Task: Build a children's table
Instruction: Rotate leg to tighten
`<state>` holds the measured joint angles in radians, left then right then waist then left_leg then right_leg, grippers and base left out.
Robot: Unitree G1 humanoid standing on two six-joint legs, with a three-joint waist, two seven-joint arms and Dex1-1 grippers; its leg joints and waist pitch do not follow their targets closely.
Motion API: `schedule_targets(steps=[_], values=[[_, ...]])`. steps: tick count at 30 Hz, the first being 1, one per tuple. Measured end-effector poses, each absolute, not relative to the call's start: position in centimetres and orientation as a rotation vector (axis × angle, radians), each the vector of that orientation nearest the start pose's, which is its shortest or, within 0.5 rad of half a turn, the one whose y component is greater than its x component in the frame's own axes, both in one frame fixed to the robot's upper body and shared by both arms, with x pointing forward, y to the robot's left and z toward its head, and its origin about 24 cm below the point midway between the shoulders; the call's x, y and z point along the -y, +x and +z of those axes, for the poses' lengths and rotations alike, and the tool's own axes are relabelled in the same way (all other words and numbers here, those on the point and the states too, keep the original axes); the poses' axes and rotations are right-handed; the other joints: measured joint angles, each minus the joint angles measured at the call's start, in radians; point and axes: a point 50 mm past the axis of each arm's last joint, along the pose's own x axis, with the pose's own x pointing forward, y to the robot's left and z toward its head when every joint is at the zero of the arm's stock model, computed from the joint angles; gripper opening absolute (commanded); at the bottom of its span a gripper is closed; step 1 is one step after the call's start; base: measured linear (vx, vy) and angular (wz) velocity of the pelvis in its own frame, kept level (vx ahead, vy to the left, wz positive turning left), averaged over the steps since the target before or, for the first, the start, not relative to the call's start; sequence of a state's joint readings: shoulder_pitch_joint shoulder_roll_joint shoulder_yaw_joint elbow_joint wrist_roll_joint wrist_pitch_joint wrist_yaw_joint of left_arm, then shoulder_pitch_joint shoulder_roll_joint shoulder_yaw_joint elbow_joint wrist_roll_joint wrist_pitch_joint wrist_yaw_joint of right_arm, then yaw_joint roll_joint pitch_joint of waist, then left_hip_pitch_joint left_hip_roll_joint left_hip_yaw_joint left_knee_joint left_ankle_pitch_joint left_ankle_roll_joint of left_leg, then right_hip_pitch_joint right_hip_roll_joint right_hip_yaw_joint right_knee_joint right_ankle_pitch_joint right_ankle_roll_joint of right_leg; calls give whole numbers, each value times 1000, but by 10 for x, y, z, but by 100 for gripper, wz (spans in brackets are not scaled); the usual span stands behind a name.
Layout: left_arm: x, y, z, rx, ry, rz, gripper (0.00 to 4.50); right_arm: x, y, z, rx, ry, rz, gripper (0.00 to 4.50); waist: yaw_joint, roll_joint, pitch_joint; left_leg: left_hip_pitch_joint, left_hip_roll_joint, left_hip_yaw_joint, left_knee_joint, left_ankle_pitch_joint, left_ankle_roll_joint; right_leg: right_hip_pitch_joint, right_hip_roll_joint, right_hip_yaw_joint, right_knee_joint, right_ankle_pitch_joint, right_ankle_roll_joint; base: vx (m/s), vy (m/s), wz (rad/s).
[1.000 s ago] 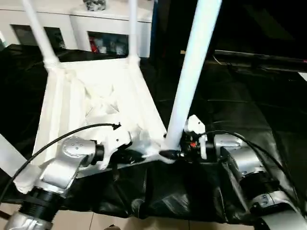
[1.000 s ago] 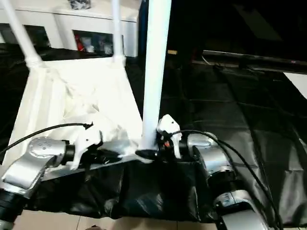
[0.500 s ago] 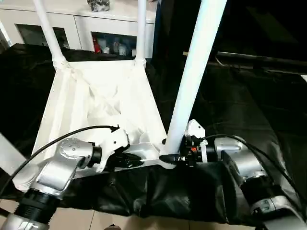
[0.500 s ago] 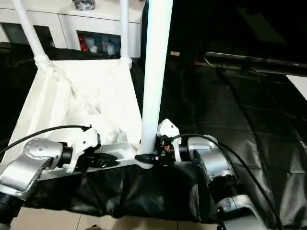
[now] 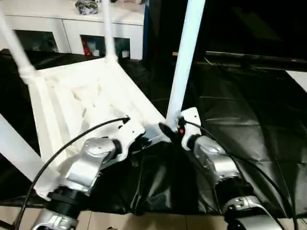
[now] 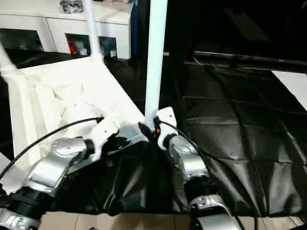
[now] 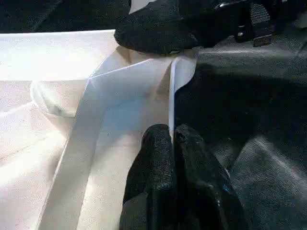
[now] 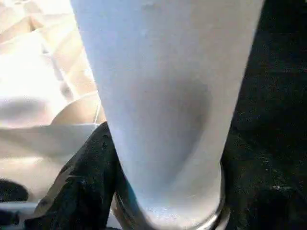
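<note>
Kids' table lay upside down on black-covered counter, leg tops cut off. Left hand pinched together on its rim; right hand clamped round near leg, fingertips mostly hidden.

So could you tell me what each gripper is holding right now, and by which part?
The left gripper pinches the thin rim of the tabletop at its near edge. The right gripper grips the near leg at its base, just above the corner socket.
</note>
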<state>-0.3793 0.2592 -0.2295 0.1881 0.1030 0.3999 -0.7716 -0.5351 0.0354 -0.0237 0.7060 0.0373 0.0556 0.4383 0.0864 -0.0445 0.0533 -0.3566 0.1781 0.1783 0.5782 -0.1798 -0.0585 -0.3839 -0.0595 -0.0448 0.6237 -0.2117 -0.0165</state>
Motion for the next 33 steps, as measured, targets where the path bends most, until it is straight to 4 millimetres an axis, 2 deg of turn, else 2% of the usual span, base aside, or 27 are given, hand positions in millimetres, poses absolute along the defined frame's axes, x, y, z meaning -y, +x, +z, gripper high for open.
schedule_targets(steps=[3,5,9,18,20,22,25,29,30,33], values=[[-114,297,51,-386,365,-916,0,80,332,29,-239,90,596,347,0,1,0,-2,0,0,-1,0,0,-1,0,0,-1,0,1,0,0,0],[-115,296,52,-386,368,-930,0,83,331,30,-239,80,630,382,-1,2,1,-3,0,0,-1,0,0,-2,0,0,-2,0,1,0,0,0],[-122,294,53,-397,371,-967,0,88,329,31,-249,33,749,382,-4,2,1,-3,0,0,-2,0,0,-2,0,0,-3,0,1,0,0,0],[-139,284,57,-433,374,-1162,0,106,318,38,-287,-47,1098,382,10,3,2,-9,0,0,-1,0,1,-2,0,-2,-8,0,0,0,0,0],[-144,282,58,-447,373,-1199,0,108,315,39,-303,-55,1171,350,12,3,2,-9,0,0,0,0,2,-2,0,-2,-8,0,0,0,0,0],[-146,280,58,-457,371,-1228,0,110,313,40,-312,-59,1217,347,18,3,2,-9,0,0,1,0,2,-2,0,-2,-7,0,0,0,0,0],[-150,279,59,-470,371,-1259,0,112,310,41,-327,-77,1277,315,26,3,3,-9,1,0,1,0,2,-2,0,-2,-7,0,0,0,0,0],[-153,277,60,-485,378,-1283,0,111,308,41,-336,-84,1306,304,28,3,2,-9,1,0,1,0,2,-2,0,-2,-6,0,0,0,0,0],[-154,277,60,-487,378,-1285,0,111,308,41,-337,-85,1311,282,28,3,2,-9,1,0,1,0,2,-2,0,-2,-6,0,0,0,0,0],[-154,277,60,-488,377,-1288,0,111,308,41,-337,-90,1314,262,28,3,2,-9,1,0,1,0,2,-2,0,-2,-6,0,0,0,0,0]])
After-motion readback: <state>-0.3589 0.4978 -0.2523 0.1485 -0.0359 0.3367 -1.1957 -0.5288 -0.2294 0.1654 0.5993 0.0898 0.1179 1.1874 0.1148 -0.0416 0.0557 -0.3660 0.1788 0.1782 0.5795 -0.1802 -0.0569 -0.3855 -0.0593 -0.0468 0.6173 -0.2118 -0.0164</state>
